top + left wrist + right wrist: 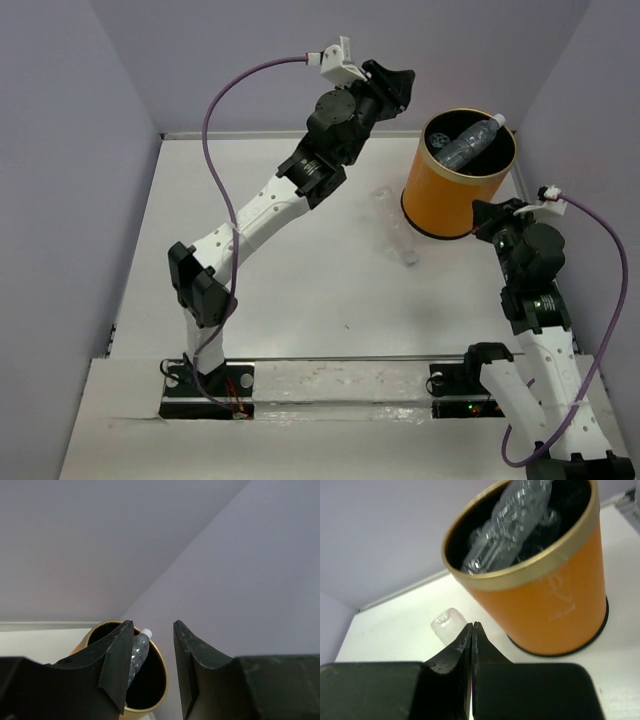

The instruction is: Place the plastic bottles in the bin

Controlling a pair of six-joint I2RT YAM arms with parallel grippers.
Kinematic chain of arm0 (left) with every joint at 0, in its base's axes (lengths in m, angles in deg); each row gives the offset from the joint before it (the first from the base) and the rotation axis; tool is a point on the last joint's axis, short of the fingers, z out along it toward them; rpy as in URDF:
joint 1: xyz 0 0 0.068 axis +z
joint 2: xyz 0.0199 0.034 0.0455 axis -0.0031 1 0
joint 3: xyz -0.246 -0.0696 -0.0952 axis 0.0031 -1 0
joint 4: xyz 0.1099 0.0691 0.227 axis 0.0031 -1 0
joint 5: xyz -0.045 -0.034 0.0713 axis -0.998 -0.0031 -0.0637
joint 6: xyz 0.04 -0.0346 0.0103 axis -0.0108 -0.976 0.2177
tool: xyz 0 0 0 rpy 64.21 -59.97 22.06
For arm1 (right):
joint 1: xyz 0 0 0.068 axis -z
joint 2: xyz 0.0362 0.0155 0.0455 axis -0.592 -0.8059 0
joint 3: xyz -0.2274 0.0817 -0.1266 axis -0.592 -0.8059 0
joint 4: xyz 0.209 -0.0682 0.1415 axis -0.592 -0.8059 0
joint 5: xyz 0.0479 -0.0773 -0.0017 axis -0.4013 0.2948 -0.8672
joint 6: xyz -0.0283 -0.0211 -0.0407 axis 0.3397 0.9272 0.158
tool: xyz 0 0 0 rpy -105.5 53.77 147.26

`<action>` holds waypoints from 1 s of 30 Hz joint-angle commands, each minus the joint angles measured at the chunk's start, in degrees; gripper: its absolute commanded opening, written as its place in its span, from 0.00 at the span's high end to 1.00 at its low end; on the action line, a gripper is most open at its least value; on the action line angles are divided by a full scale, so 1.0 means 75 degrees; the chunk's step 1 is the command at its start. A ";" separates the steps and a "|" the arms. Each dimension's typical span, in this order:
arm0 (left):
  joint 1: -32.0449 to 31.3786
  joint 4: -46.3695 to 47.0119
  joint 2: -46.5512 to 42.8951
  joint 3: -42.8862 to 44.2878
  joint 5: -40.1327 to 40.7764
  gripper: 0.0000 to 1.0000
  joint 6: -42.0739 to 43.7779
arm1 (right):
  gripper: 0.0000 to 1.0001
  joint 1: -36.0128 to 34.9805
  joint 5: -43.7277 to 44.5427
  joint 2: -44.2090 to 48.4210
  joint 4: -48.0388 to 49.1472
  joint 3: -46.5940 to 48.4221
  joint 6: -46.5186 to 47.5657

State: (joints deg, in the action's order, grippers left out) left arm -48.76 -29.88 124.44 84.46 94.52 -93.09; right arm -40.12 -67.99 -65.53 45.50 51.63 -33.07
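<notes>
1. Black fingers of the right gripper (472, 626) fill the foreground of its wrist view, pressed together tip to tip with nothing between them.
2. Just past those tips, a small clear ribbed plastic bottle (445, 621) lies on the white table (390, 640), with only one rounded end showing. From above, this loose bottle (395, 228) lies just left of the bin's foot, and neither gripper touches it.
3. Upright at the table's far right, the tall orange cylindrical bin (440, 205) holds several clear bottles (510, 525) heaped against its black inside. The topmost bottle (468, 145) leans with its white cap (497, 121) at the far right rim.
4. Raised high above the table, just left of the bin's rim, the left gripper (395, 85) has its fingers (120, 655) well apart and holds nothing.
5. Seen from above, the right gripper (490, 213) is well above the table beside the bin's near right side.
6. Pale lilac walls (60, 150) close in the table on three sides.
</notes>
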 commanded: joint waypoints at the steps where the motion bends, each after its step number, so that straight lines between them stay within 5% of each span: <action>1: -0.0214 0.0357 0.1048 0.1455 0.0084 0.53 0.0217 | 1.00 -0.0007 -0.0922 0.0881 -0.0587 -0.0607 -0.0462; 5: -0.0261 -0.0134 0.1870 0.2665 -0.0197 0.54 0.0240 | 0.99 -0.0007 -0.0995 0.0838 -0.0938 -0.0902 -0.0393; 7: -0.0273 -0.0440 0.1532 0.2212 -0.0092 0.54 0.0299 | 0.70 -0.0007 -0.1322 0.0441 -0.1068 -0.0844 -0.0042; 12: -0.0226 0.0495 -0.0970 -0.2063 0.0563 0.52 0.0779 | 0.32 -0.0357 -0.3079 -0.1493 -0.0905 -0.0516 0.0556; 18: -0.0016 0.0218 -0.3818 -0.5593 0.1068 0.40 0.0944 | 0.19 -0.2981 -0.1489 -0.2993 -0.0963 0.0512 0.1574; 22: 0.0067 -0.0860 -0.5471 -0.6765 0.1652 0.19 0.1248 | 0.18 -0.3475 -0.1126 -0.4806 -0.1325 0.1507 0.2638; 29: 0.0160 -0.2665 -0.7878 -0.7506 0.2415 0.11 0.1436 | 0.12 -0.3581 -0.0104 -0.6895 -0.2333 0.3186 0.5663; 30: 0.0161 -0.2957 -0.8147 -0.7529 0.2509 0.10 0.1529 | 0.04 -0.3581 -0.0139 -0.7373 -0.2554 0.3373 0.6061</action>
State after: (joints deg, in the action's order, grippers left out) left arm -47.95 -44.02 67.63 29.94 108.03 -84.50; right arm -66.72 -73.37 -114.53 32.08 71.30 -3.34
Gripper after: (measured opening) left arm 0.892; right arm 0.876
